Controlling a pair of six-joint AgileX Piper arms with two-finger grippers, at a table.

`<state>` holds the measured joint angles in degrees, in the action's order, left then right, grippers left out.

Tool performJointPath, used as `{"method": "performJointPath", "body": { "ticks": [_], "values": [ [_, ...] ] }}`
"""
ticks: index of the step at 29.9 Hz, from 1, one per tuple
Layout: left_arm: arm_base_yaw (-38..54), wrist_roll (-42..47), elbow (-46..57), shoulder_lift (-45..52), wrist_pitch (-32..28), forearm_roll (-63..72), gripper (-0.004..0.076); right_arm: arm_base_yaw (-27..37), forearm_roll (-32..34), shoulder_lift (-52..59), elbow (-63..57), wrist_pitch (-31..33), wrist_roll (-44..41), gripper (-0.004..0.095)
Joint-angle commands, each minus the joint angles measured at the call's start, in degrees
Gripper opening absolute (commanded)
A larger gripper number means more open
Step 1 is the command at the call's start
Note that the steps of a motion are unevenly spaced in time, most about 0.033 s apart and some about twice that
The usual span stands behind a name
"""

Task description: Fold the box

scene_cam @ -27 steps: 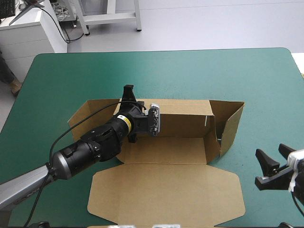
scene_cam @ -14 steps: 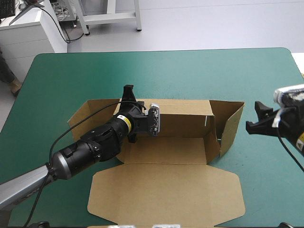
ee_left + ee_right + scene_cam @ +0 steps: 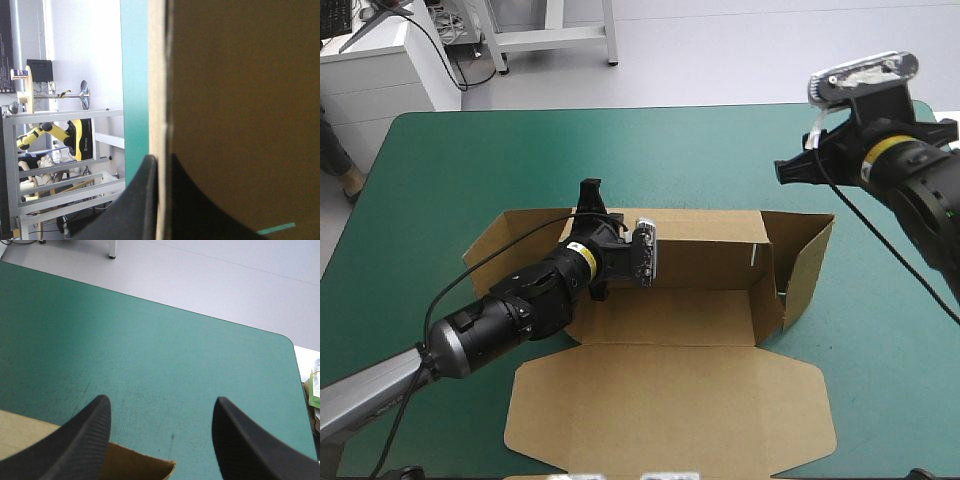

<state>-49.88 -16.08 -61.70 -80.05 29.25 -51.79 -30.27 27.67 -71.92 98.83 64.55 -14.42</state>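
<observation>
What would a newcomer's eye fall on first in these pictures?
The brown box, half folded in the middle of the teal-green table: its back wall and right end stand up, its lid lies flat toward the near edge. The left gripper clamps that back wall, while the right gripper hovers, fingers apart, above the box's far right corner.
</observation>
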Motion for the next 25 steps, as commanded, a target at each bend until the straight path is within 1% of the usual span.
{"method": "performJointPath", "body": {
  "ticks": [1,5,8,13,18,25],
  "values": [
    [-0.5,1.1,-1.1,1.5,-0.6,0.8,-0.0008,4.6,-4.9,-4.3,6.8,-1.7,5.1,0.0536],
    [-0.5,0.9,-1.1,1.5,-0.6,0.8,-0.0008,13.7,-18.3,-9.7,10.7,-1.8,12.2,0.0536],
    [-0.5,0.9,-1.1,1.5,-0.6,0.8,-0.0008,18.9,-25.7,-13.2,11.0,-2.3,17.1,0.0536],
    [-0.5,0.9,-1.1,1.5,-1.1,0.8,-0.0008,24.1,-30.9,-18.8,11.0,-2.5,21.7,0.0536],
    [-0.5,0.9,-1.1,1.5,-1.1,0.8,-0.0008,26.4,-37.0,-23.6,11.1,-1.9,26.2,0.0536],
    [-0.5,0.9,-1.1,1.5,-1.2,0.8,-0.0008,26.4,-38.3,-27.7,11.1,4.3,29.0,0.0536]
  ]
}}
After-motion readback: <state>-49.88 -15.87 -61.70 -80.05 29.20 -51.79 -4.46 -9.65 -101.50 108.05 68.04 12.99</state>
